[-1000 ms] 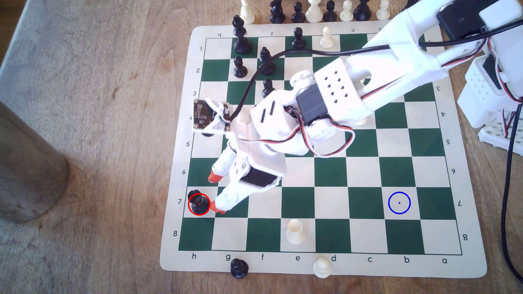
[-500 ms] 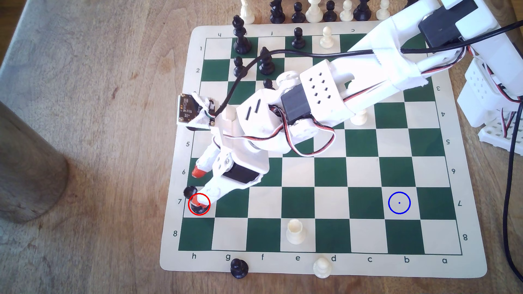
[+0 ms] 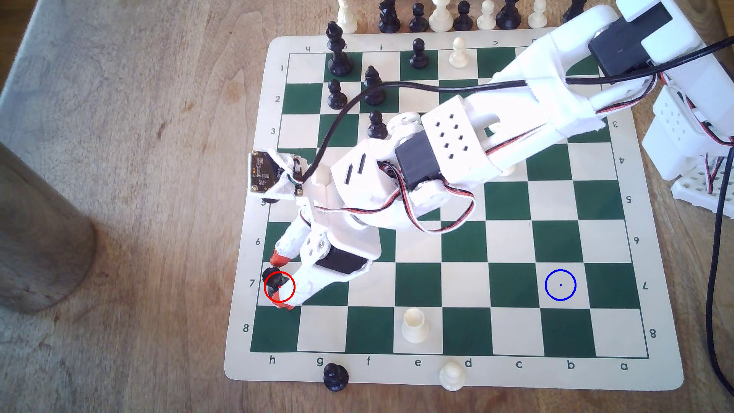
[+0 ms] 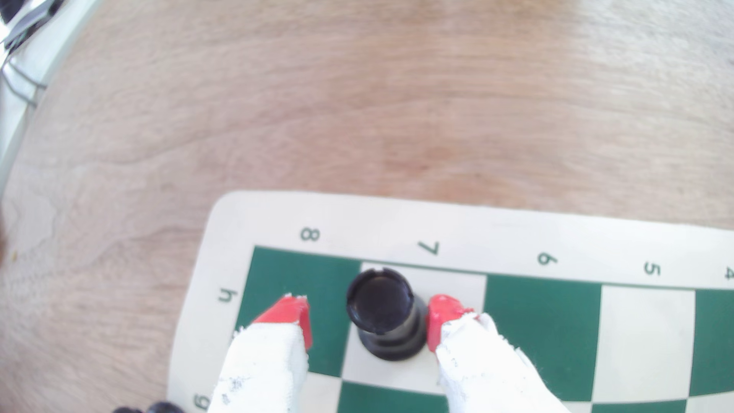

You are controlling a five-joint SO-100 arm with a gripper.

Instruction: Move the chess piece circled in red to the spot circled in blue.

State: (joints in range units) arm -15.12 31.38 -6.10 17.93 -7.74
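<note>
From the exterior view I can't get a clean look at the chess piece (image 3: 273, 282): the lower finger and the arm (image 3: 456, 147) cover most of its base, and just its dark top pokes out inside the red ring. The arm also hides a good part of the middle of the chessboard (image 3: 512, 242), and a pale piece under the forearm is mostly covered, so I can't make out what kind it is. The pieces lined up past the far edge of the board are cut off by the frame.

On the wrist view it's much clearer. The chess piece (image 4: 387, 313) stands upright on the cream square at the board's edge beside the printed 7, one square in from the h corner. I've got the gripper (image 4: 367, 321) straddling it, jaws wide apart. One red fingertip (image 4: 439, 319) sits right against the side of the piece, touching or all but touching; I can't tell which. The other red tip is apart from it, out over the neighbouring green corner square with a visible gap. So nothing is clamped, the piece sits on the board between the fingers.

The spot (image 3: 560, 284), blue ring with its dot, lies in the same row well apart, toward the exterior view's right, near the opposite edge in the b column, and that square is bare
</note>
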